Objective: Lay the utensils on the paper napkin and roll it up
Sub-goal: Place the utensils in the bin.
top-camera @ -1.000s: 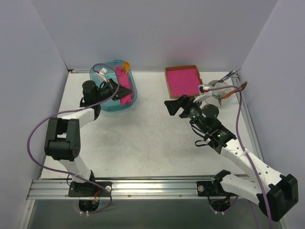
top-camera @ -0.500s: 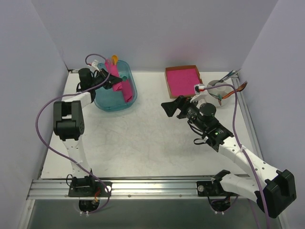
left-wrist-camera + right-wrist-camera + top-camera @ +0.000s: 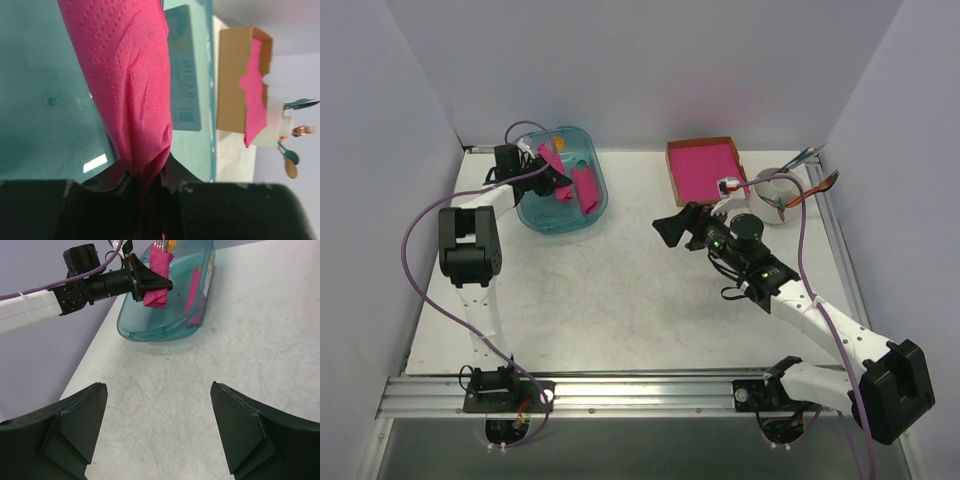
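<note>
My left gripper (image 3: 548, 172) is shut on the rolled paper napkin (image 3: 551, 160), a magenta-pink bundle held over the teal plastic bin (image 3: 563, 229) at the back left. In the left wrist view the napkin (image 3: 130, 85) is pinched between the gripper (image 3: 147, 176) fingers. The right wrist view shows the roll (image 3: 156, 290) with the utensils' tips, silver tines and an orange end (image 3: 165, 245), poking out of its top. My right gripper (image 3: 670, 228) hangs open over bare table near the middle, its jaws (image 3: 157, 390) wide apart with nothing between them.
A second pink roll (image 3: 585, 188) lies inside the bin. A brown cardboard box with a pink stack (image 3: 703, 168) stands at the back right. Beside it is a white cup with teal-handled cutlery (image 3: 775, 195). Walls close in the table's left, back and right.
The left arm has swung back and left, carrying the roll from upright at the bin's near side to low over the bin. The right gripper has drifted slightly left, still open.
</note>
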### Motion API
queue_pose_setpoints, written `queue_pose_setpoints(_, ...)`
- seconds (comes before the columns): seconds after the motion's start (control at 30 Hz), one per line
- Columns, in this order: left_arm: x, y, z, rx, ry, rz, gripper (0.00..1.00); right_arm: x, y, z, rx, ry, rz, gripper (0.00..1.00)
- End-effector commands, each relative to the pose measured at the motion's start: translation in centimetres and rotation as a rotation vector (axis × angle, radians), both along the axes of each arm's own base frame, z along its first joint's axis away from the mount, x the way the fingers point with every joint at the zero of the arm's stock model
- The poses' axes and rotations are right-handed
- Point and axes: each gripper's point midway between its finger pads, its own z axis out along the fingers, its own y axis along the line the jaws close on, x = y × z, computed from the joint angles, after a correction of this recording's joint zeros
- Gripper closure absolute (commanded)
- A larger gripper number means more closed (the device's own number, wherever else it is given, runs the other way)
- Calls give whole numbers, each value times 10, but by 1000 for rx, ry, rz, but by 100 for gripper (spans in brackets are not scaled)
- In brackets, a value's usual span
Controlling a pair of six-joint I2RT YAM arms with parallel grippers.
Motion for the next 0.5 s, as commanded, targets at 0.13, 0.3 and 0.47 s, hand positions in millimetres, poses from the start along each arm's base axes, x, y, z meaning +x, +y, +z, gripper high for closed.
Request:
queue_pose_setpoints(0.13,0,4,-24,121,48,-13,97,4,5,14,42,-54,21,14)
queue_pose_setpoints(0.3,-7,-8,-39,164,79,-44,95,4,5,12,46,-50,25,14)
queue_pose_setpoints(0.47,-16,-13,-53,171,118,-68,94,4,5,12,49,-49,28,14)
